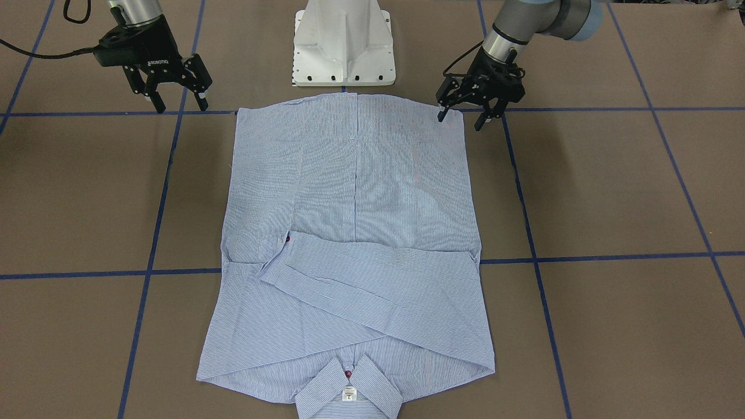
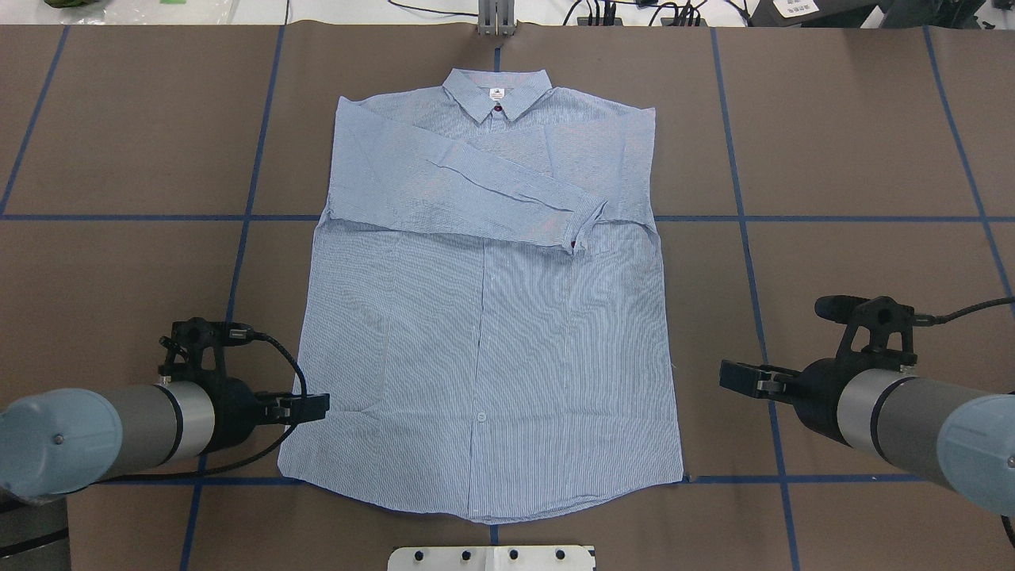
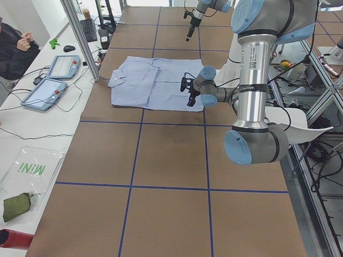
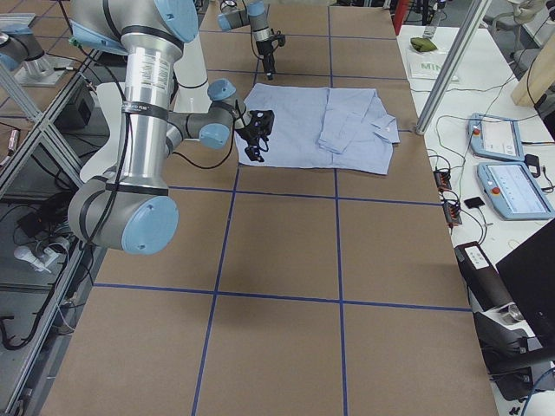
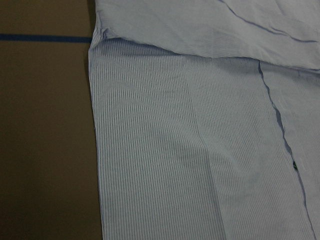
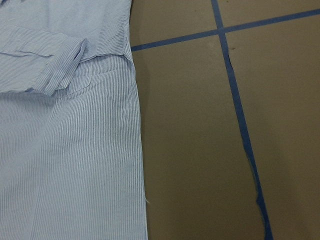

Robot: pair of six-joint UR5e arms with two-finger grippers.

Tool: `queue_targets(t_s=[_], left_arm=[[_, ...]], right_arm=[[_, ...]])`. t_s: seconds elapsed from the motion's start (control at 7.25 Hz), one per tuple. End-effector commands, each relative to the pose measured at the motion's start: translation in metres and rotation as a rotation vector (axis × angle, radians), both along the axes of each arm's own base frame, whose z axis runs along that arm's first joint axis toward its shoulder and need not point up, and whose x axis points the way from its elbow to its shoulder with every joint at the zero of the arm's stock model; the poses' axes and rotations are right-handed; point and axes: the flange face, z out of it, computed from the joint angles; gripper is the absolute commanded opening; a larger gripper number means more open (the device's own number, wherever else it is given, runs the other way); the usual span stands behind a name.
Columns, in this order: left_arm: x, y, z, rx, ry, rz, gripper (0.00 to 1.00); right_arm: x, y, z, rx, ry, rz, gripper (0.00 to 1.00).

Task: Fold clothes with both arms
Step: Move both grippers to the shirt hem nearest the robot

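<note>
Seen from the robot, the shirt lies flat mid-tabletop, collar at 12 o'clock, hem at 6 near the base. A sleeve crosses its chest, cuff toward 3. The left hand is at the shirt's 8 o'clock edge; the right hand stands apart at 4.

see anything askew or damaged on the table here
The shirt lies flat. Two small things: the folded sleeve's cuff is bunched and curled up near the shirt's edge, and the blue tape line beside the shirt looks torn and ragged.
</note>
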Motion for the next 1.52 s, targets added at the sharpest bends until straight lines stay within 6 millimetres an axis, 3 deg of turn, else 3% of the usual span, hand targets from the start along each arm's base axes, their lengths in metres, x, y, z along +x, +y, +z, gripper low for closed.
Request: queue_targets(t_s=[0.0, 0.41, 1.24, 1.38], left_arm=[[0.018, 0.024, 0.009, -0.097, -0.062, 0.010, 0.76], [0.023, 0.034, 0.017, -0.129, -0.112, 0.017, 0.64], [0.030, 0.045, 0.021, -0.134, -0.142, 0.041, 0.59], [0.032, 0.047, 0.021, -0.135, -0.142, 0.045, 0.52]], right_arm=[[-0.003, 0.002, 0.001, 0.006, 0.004, 0.001, 1.00], [-0.005, 0.004, 0.001, 0.010, 0.006, 0.000, 1.00], [-0.005, 0.004, 0.002, 0.008, 0.008, -0.001, 1.00], [-0.005, 0.004, 0.002, 0.009, 0.008, 0.000, 1.00]])
